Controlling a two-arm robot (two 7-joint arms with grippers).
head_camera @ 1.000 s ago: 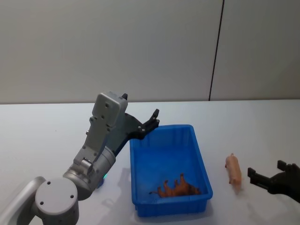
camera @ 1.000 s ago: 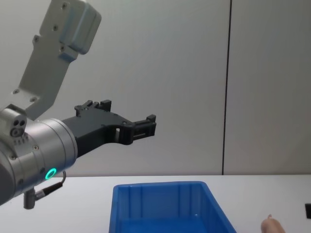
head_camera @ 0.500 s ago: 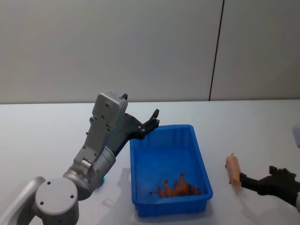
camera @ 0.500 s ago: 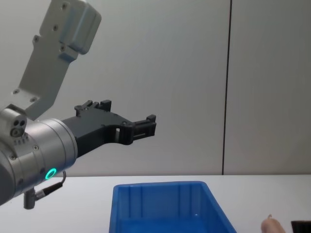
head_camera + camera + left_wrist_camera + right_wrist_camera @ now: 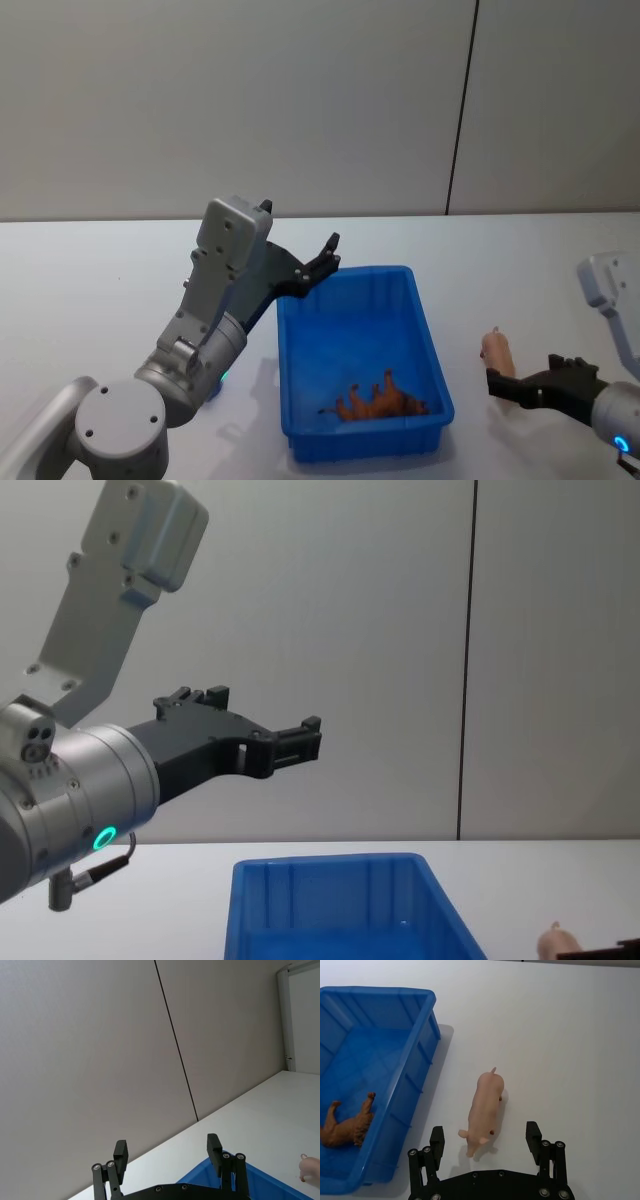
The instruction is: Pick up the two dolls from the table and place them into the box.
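Pincer of the right arm (image 5: 485, 1132) low over the white bench (image 5: 570, 1035) at the near right, spread wide and gripping nothing, one finger to either side of the head of the pale pink doll (image 5: 485, 1105), with a gap on both sides. Pink doll lying on the bench just right of the blue box (image 5: 375, 991), apart from its wall, tail toward the far side, snout toward the pincer. Brown lion-like doll (image 5: 345, 1127) already inside the box, sprawled on its side on the floor at the near end, legs pointing toward the far wall. Pincer of the left arm (image 5: 167, 1145) raised in the air above the box's far left corner, fingers parted, empty, aimed toward the grey wall panels (image 5: 350, 600) beyond the bench. Grey housing of the left arm (image 5: 225, 250) rising just left of the box, green ring light (image 5: 103, 837) glowing on the arm in the chest view. Dark vertical seam (image 5: 467, 660) running down the wall behind.
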